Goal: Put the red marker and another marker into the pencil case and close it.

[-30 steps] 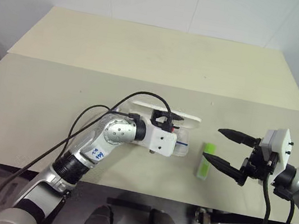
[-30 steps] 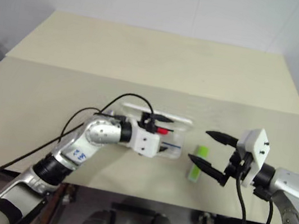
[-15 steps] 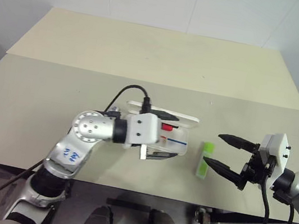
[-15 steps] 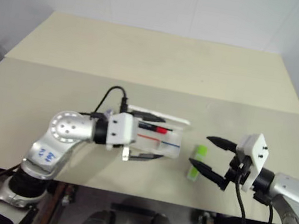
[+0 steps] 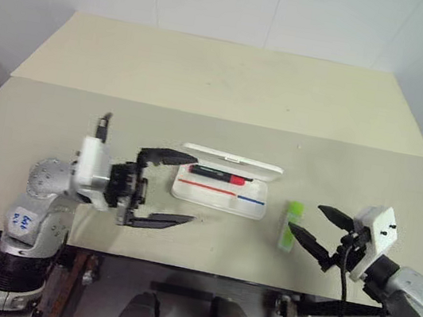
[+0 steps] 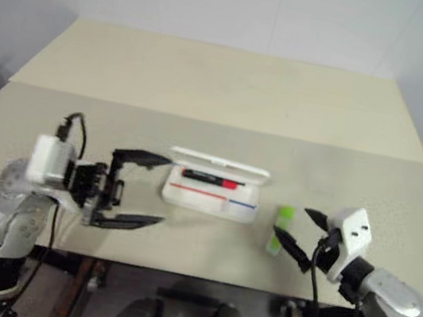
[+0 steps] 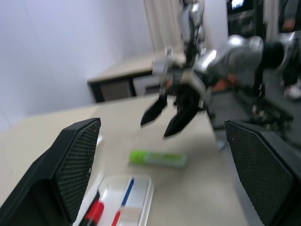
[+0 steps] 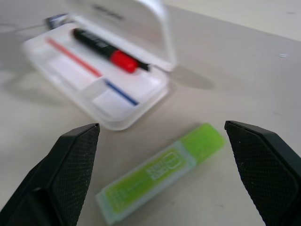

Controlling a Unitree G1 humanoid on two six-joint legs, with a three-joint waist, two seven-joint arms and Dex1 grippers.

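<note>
You're looking at the pencil case (image 5: 223,186), a white hard-plastic box w/ rounded corners, lying open mid-desk (image 5: 208,77), lid standing at its far edge. The red marker (image 5: 217,175) is lying inside along the back wall, black barrel w/ red end; red and blue lines are showing on the tray floor. The green highlighter (image 5: 290,226) is lying flat just right of the case. Left gripper (image 5: 171,187) fingers are standing wide, empty, left of the case. Right gripper (image 5: 315,226) fingers are spread wide, empty, near the highlighter.

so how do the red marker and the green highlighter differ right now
The red marker lies inside the open pencil case; the green highlighter lies on the table beside it. The marker is slim, black and red; the highlighter is flat, broad and bright green. Neither is held.
</note>
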